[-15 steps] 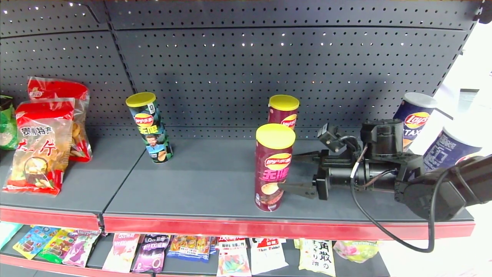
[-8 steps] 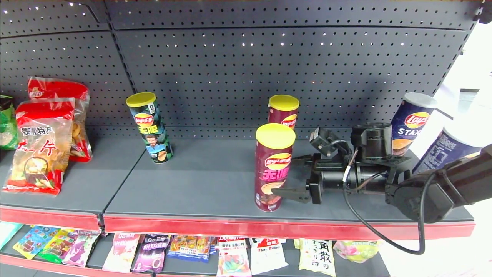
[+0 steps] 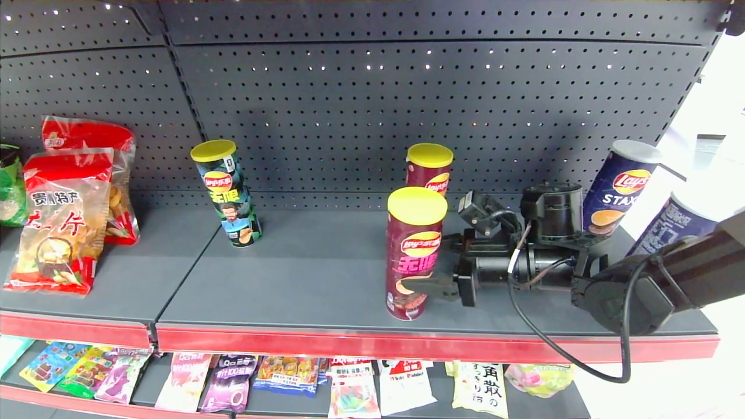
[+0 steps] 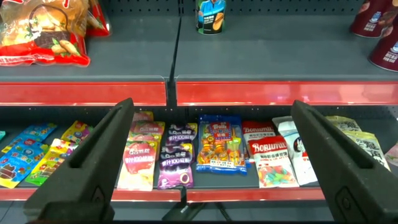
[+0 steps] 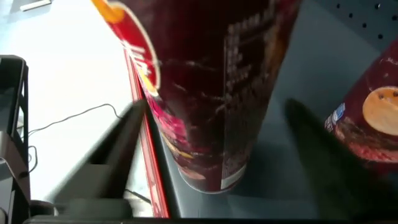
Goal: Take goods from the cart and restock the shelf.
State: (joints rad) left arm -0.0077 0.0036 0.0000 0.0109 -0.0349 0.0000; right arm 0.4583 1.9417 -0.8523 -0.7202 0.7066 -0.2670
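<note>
Grasping step, I think: can (image 3: 416, 256) stands upright on the shelf (image 3: 326, 273), just behind the red lip (image 3: 291, 337). Right gripper (image 3: 426, 261) straddles it, jaws spread, not clamping. Left gripper (image 4: 212, 103) is spread wide, below the lip. Next: close right gripper on the can.

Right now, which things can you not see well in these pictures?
Right hand: in the head view its far fingertip is hidden behind the front dark red can, so contact cannot be told.
Blue can at the far right: head view, lower part hidden by the right arm.
Green bag: cut off by the head view's left edge.
</note>
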